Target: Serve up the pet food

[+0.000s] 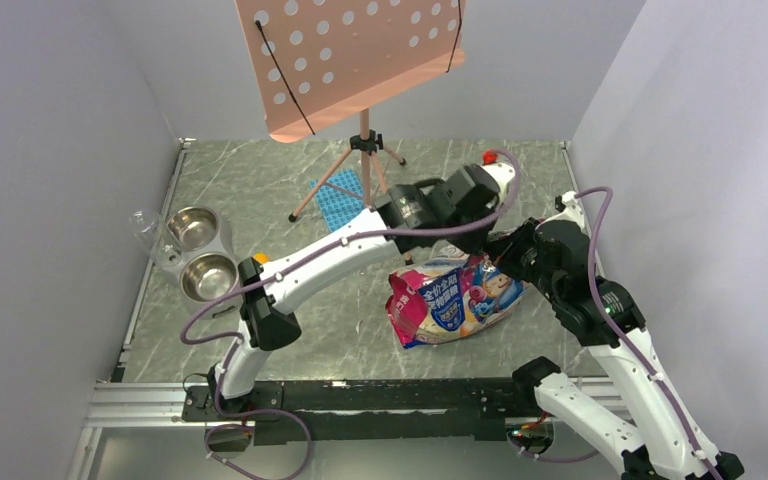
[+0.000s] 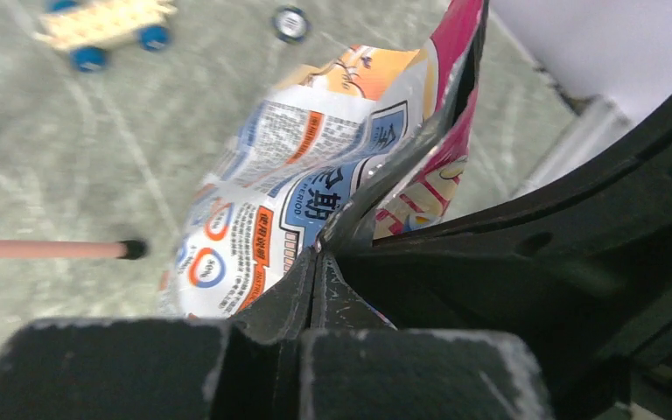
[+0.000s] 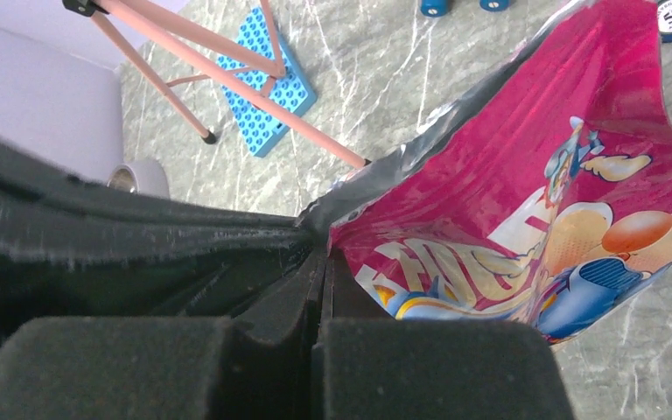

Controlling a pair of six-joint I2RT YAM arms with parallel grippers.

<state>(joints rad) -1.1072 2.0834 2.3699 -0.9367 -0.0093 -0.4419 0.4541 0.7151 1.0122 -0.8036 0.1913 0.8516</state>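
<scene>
Two claws pinch tight on the rim of the crinkled pink-and-blue printed foil bag (image 1: 455,300) at the top view's centre: left gripper (image 2: 319,262) on one lip, right gripper (image 3: 324,258) on the other, likely to spread its mouth. The pet food is unseen, presumably inside.

The grey, marble-veined desk (image 1: 340,330) carries a twin steel bowl set (image 1: 200,252) at its left edge. Toward the back stands the pink tripod (image 1: 365,142) of a music stand, with a blue perforated block (image 1: 338,197) lying flat just beside its legs. A printed foil bag (image 1: 455,300) rests right of centre. Beyond it sit a poker chip (image 2: 290,22) and a small wooden cart with blue wheels (image 2: 105,26).
</scene>
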